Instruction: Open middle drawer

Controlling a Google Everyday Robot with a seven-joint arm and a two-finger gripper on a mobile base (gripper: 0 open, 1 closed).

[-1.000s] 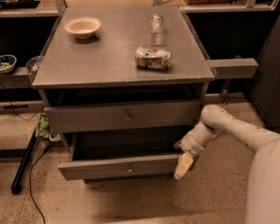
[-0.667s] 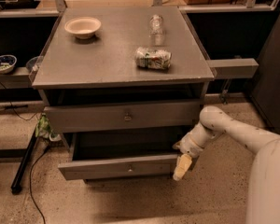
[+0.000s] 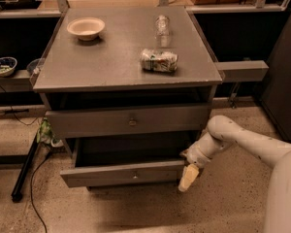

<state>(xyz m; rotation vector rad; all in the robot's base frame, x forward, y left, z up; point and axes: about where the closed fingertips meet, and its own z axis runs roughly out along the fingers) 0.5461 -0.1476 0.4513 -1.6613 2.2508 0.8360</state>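
The grey cabinet [image 3: 126, 67] has its middle drawer [image 3: 121, 174] pulled out a good way, showing a dark interior behind its flat front and small round knob [image 3: 135, 175]. Above it, the taller top drawer [image 3: 128, 121] is also partly open. My gripper [image 3: 188, 177] hangs pointing down at the right end of the middle drawer's front, close against its corner. The pale arm [image 3: 242, 140] reaches in from the lower right.
On the cabinet top sit a pale bowl [image 3: 86, 28], a lying clear bottle [image 3: 161, 24] and a crushed can [image 3: 158, 60]. A dark shelf with a small bowl [image 3: 3, 66] lies to the left. A black bar and cables [image 3: 24, 171] cross the floor at left.
My gripper has sunk slightly lower beside the drawer's right corner. The drawer stays pulled out about as far as before.
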